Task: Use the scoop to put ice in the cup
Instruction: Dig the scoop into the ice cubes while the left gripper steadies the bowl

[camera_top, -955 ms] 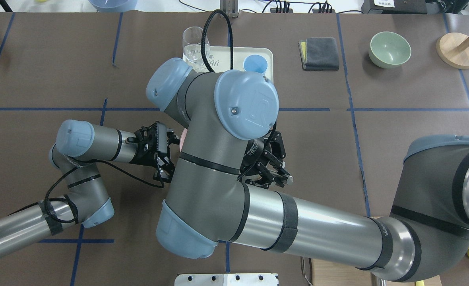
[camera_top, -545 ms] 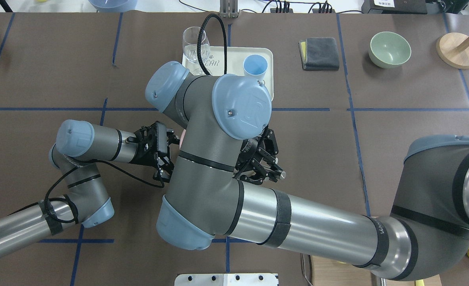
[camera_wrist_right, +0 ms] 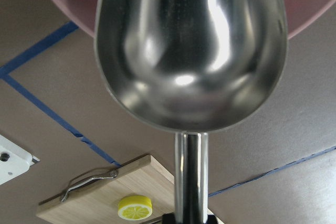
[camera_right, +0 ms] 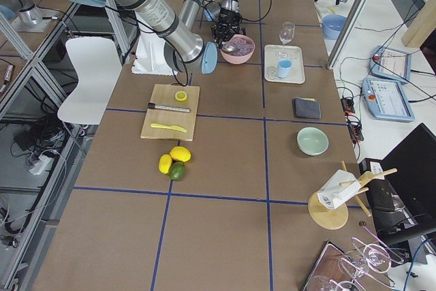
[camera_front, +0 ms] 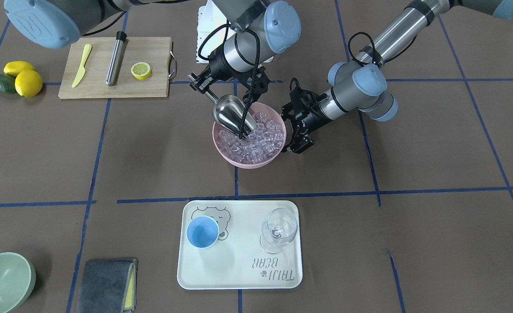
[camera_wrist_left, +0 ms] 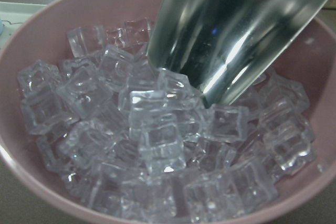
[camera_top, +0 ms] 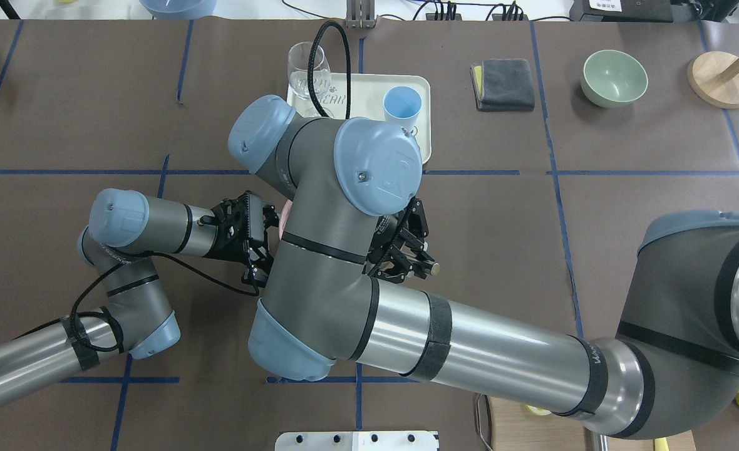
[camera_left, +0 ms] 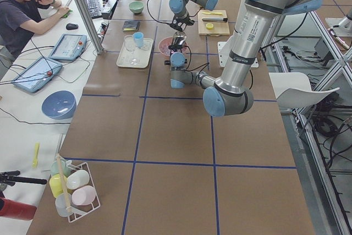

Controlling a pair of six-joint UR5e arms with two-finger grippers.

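My right gripper [camera_front: 201,83] is shut on the thin handle of the shiny steel scoop [camera_front: 232,115]. The scoop's trough is tilted down, with its front lip in the ice [camera_front: 256,145] in a pink bowl [camera_front: 239,163]. In the left wrist view the scoop [camera_wrist_left: 236,30] presses among the clear cubes [camera_wrist_left: 157,140]. The right wrist view shows the scoop's hollow inside. My left gripper [camera_front: 294,145] sits at the bowl's rim and is wide open. The light-blue cup [camera_front: 202,231] stands empty on the white tray [camera_front: 239,269], apart from both grippers.
A clear wine glass [camera_front: 278,228] stands on the tray beside the cup. A wooden board [camera_front: 117,67] holds a yellow knife, a steel cylinder and a lemon half. A green bowl [camera_front: 2,280] and a grey cloth [camera_front: 106,284] lie beyond the tray.
My right arm has moved to the left and a little forward in the overhead view, carrying the scoop over the bowl. The left arm has not moved.
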